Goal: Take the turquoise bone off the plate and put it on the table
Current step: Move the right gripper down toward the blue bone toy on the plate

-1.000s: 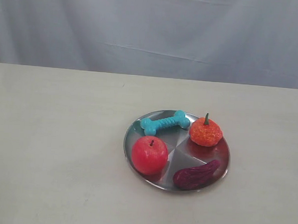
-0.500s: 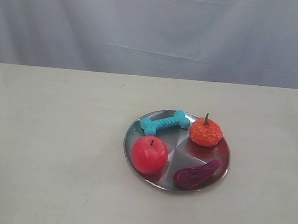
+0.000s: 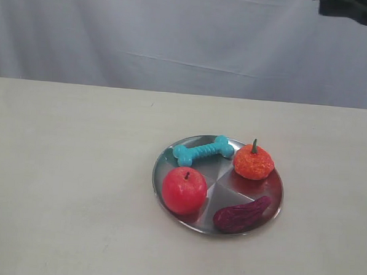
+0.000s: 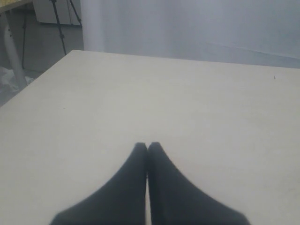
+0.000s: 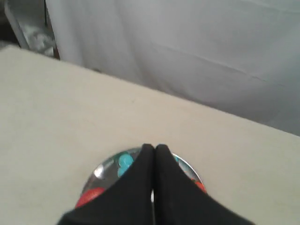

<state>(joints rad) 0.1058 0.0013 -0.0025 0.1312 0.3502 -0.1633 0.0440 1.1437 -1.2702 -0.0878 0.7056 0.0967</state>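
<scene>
The turquoise bone (image 3: pixel 203 150) lies on the plate (image 3: pixel 221 178); both tools have their fingers pressed together.
It sits at the plate's 11 o'clock, with the red apple (image 3: pixel 184 190) at 8 o'clock. The left tool (image 4: pixel 147 148) hangs over the desk (image 3: pixel 71 168), and the right tool (image 5: pixel 151 149) hangs above the plate.

This looks like a staged robot-testing lab, not a home. A white cloth curtain (image 3: pixel 176 38) hangs as a backdrop just behind the plain pale tabletop (image 3: pixel 65 168). Past the tabletop's edge, the left wrist view shows black tripod legs (image 4: pixel 62 23) and the leg of another table (image 4: pixel 13 54). On the tabletop, a metal plate (image 3: pixel 225 180) holds toy props.
</scene>
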